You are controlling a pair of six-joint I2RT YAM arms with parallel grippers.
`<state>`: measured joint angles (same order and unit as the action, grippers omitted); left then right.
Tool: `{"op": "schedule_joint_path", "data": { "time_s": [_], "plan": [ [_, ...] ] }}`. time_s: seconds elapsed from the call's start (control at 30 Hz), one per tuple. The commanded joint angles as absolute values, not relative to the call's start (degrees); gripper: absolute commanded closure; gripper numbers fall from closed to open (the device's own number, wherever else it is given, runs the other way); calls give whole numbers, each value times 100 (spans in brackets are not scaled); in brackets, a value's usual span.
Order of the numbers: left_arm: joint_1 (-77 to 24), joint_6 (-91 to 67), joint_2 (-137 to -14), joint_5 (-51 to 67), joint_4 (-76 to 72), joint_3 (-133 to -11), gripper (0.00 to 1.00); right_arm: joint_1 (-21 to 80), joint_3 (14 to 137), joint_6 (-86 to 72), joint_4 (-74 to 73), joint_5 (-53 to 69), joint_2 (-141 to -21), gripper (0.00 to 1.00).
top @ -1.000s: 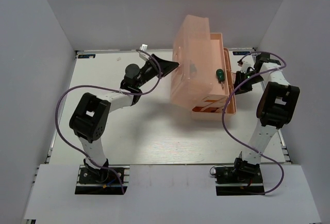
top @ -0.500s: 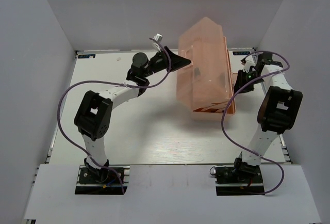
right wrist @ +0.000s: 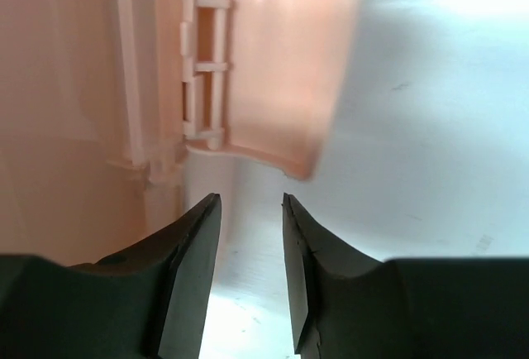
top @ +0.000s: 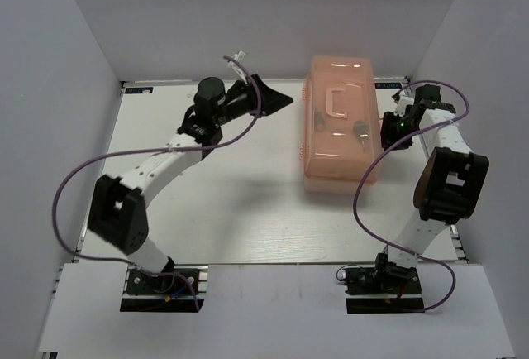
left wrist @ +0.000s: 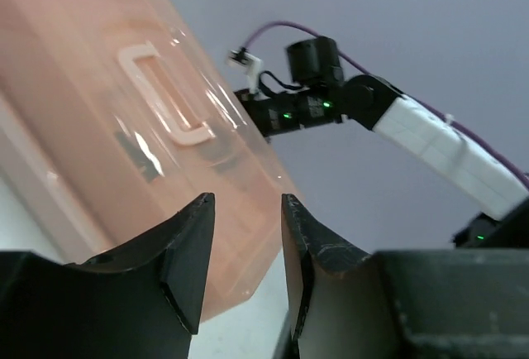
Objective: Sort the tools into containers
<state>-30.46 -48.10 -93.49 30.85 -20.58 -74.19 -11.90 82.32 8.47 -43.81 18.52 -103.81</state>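
Two grippers are in view, each with its jaws parted by a narrow gap and nothing between them. The left gripper (left wrist: 246, 210) hangs clear of the table (top: 231, 193), touching nothing. The peach-pink toolbox (top: 331, 156) lies ahead of it and just apart. The box is shut, with the rounded lid down and the moulded handle (top: 336, 102) uppermost. The right gripper (right wrist: 252, 206) sits low over the table at the box's opposite side. Its fingers (right wrist: 190, 251) point at a ribbed corner of the box wall, close to it but not touching. The toolbox stands on the far right part of the table, between the two grippers. A dark shape (top: 359, 133) shows through the lid; which tool it is cannot be told.
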Motion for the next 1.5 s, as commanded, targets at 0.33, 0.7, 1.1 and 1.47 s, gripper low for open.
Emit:
{"op": "schedule_joint_path", "data": {
  "time_s": [0.33,0.7,1.1,1.47],
  "plan": [
    [-3357,-2953,-10379,2514,-396,-6943,58,-950,8946,967,-3963,1519,-10254,56],
    [-3577,-2672,-10512,2013,-141,-6707,58,-265,10230,1072,-4438,2136,-11118,52],
    [-3577,-2619,-10222,1759,-26,-6548,58,-9,9713,976,-4061,750,-10706,52],
    [-3472,-1953,-8404,-113,1432,-6179,19,-9,8054,1195,-3384,-273,-8590,9]
  ]
}}
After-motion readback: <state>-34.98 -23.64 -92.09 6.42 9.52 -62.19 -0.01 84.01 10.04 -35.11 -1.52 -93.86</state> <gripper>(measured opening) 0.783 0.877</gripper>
